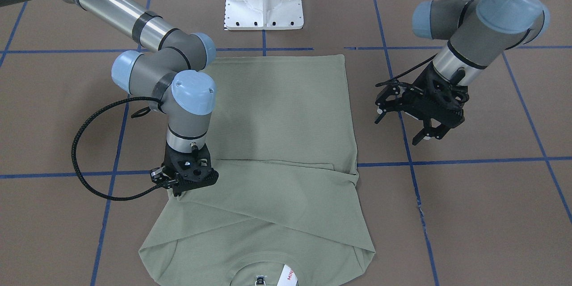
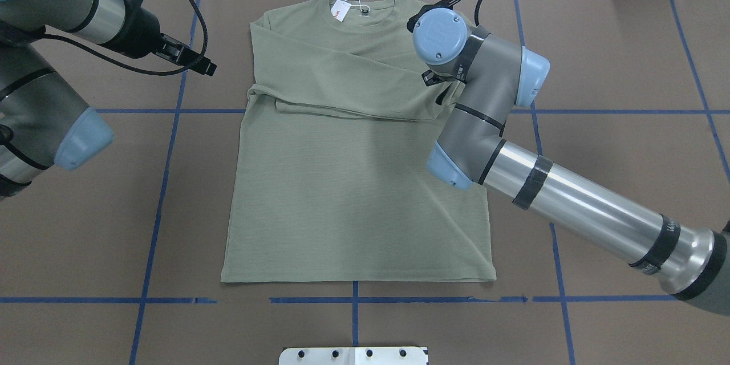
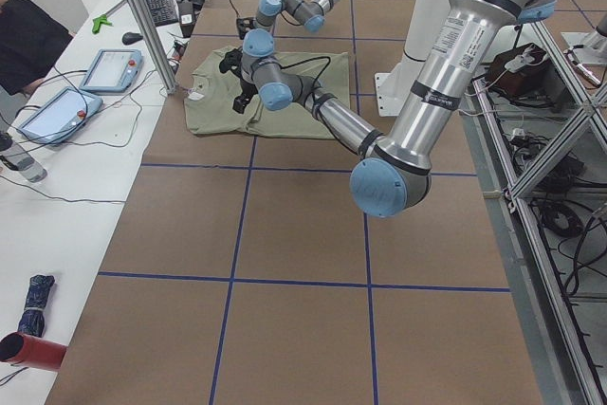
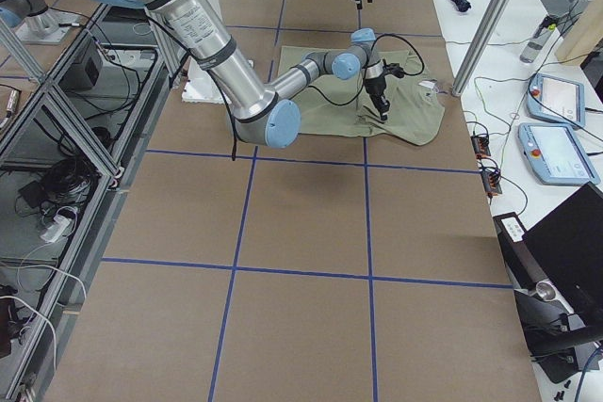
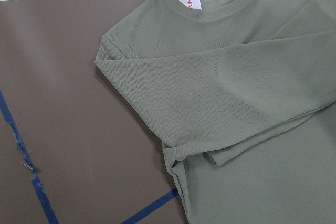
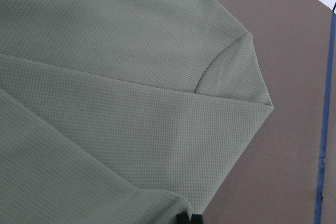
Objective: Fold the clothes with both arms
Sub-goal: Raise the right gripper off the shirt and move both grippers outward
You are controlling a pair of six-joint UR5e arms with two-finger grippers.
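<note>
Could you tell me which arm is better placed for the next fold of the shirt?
Probably right. The right gripper is down at the shirt edge by the folded sleeve; the left gripper hangs open over the table, off the cloth.

Seen from overhead, the right arm (image 2: 570,205) slants in from 4 o'clock over the right edge of the shirt (image 2: 353,182) to its shoulder at 1 o'clock, barring that side, and the left gripper (image 2: 197,61) hangs at 10 o'clock, while the brown table (image 2: 191,194) at 9 and 6 o'clock lies open as far as the white pedestal base (image 2: 353,355).
</note>
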